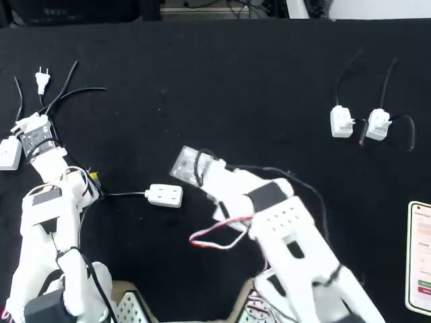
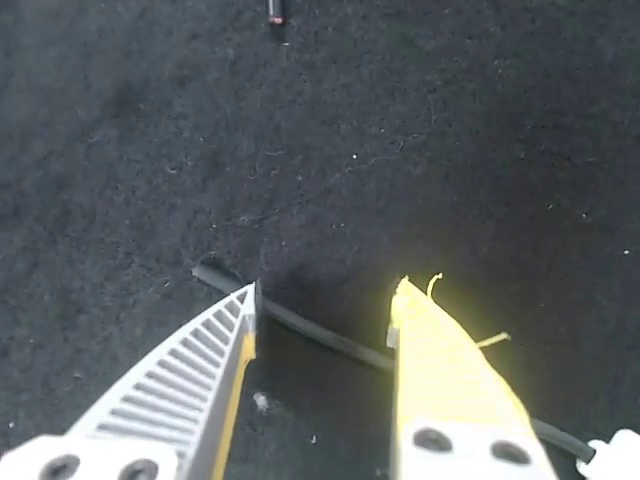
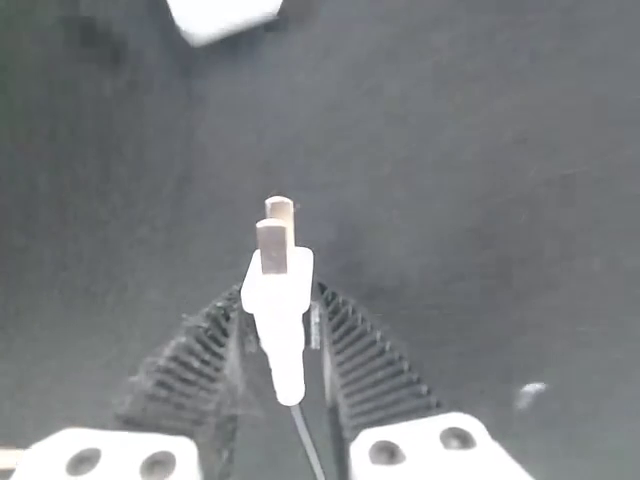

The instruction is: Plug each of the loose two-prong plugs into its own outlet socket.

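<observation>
My right gripper point(image 3: 281, 298) is shut on a white two-prong plug point(image 3: 277, 275), its prongs pointing away from the wrist and its cable trailing back between the fingers. In the high view this gripper point(image 1: 186, 165) hovers mid-table, just to the right of a white outlet socket point(image 1: 165, 195). My left gripper point(image 2: 325, 300) is open, low over the cloth, straddling a black cable point(image 2: 330, 342). It sits to the left of that same white socket. A loose white plug point(image 1: 42, 79) lies beyond it.
Two white plug blocks point(image 1: 341, 122) point(image 1: 378, 124) with black cords lie at the back right. A phone point(image 1: 420, 256) rests at the right edge. Black cables point(image 1: 67, 91) curl around the left gripper. A white block point(image 3: 222, 17) lies ahead of the held plug.
</observation>
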Robot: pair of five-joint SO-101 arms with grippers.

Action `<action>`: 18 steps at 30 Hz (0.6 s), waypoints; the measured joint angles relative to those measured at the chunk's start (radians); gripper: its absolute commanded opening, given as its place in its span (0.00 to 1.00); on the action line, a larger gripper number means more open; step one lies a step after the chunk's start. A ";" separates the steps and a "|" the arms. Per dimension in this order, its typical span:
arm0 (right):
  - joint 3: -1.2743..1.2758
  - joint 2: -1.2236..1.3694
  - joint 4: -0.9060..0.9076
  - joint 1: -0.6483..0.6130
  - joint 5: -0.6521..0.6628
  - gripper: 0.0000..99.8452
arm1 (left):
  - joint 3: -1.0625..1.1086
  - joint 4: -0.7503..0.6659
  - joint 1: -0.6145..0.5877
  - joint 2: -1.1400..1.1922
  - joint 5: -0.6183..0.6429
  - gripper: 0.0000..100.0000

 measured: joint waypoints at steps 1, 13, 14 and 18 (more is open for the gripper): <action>0.000 -0.021 -0.025 -0.025 -0.028 0.01 | 0.000 0.020 0.000 -0.008 0.000 0.22; 0.046 0.173 -0.477 -0.308 -0.267 0.01 | 0.178 0.061 0.072 -0.440 0.000 0.22; 0.032 0.210 -0.497 -0.316 -0.285 0.01 | 0.198 0.063 0.080 -0.485 0.000 0.22; -0.008 0.321 -0.574 -0.313 -0.345 0.01 | 0.247 0.095 0.121 -0.649 0.000 0.22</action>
